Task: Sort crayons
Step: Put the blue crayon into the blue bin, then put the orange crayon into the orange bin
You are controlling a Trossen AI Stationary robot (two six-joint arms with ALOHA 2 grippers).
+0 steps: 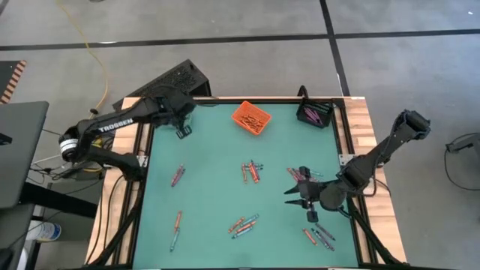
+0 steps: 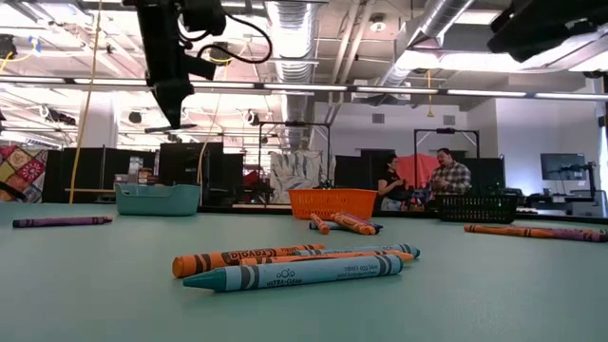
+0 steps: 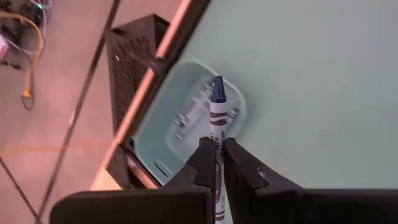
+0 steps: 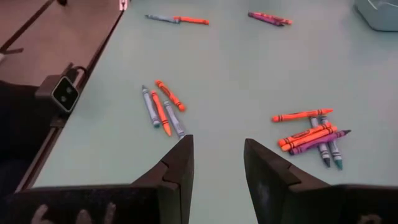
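The left end effector, at ten o'clock on the counter, clenches a blue crayon roughly level over the teal bin, apparently for dropping; the right end effector hovers released at four o'clock above scattered crayons, likely choosing.

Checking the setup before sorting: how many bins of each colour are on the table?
Teal bin: 1
Orange bin: 1
Black bin: 1
Total: 3
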